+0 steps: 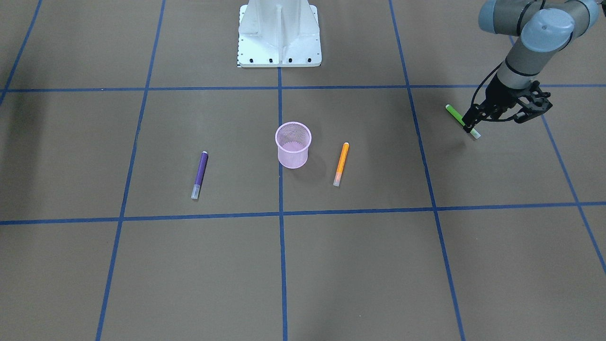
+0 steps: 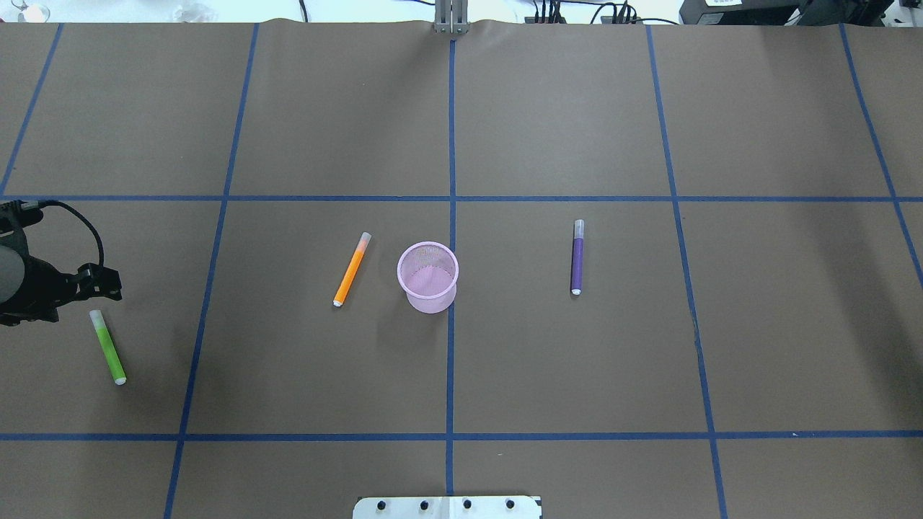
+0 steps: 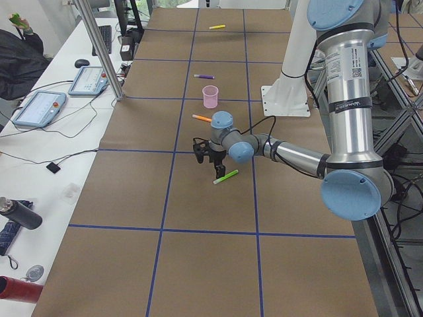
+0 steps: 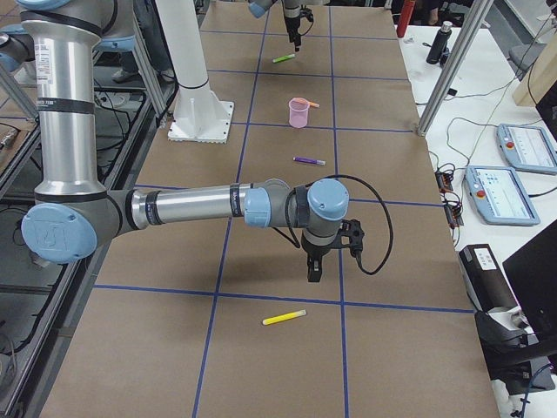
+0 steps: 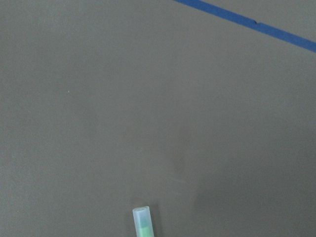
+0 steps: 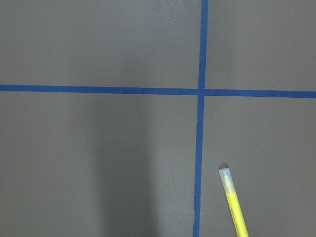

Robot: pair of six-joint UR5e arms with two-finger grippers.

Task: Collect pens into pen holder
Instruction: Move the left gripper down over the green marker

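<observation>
The pink mesh pen holder (image 1: 293, 144) stands upright mid-table and looks empty. The orange pen (image 1: 341, 164) lies close beside it and the purple pen (image 1: 200, 175) lies on its other side. The green pen (image 1: 455, 113) lies flat at the table's left end. My left gripper (image 1: 468, 126) hovers just above its pale cap end (image 5: 142, 223), its fingers wide open and empty. The yellow pen (image 4: 285, 318) lies at the right end. My right gripper (image 4: 313, 274) hangs a little beyond it; I cannot tell if it is open or shut.
The white robot base (image 1: 279, 33) stands at the table's robot-side edge. Blue tape lines (image 2: 451, 360) divide the brown surface into squares. A side bench with teach pendants (image 3: 39, 105) and an aluminium post (image 3: 99, 49) runs along the far edge.
</observation>
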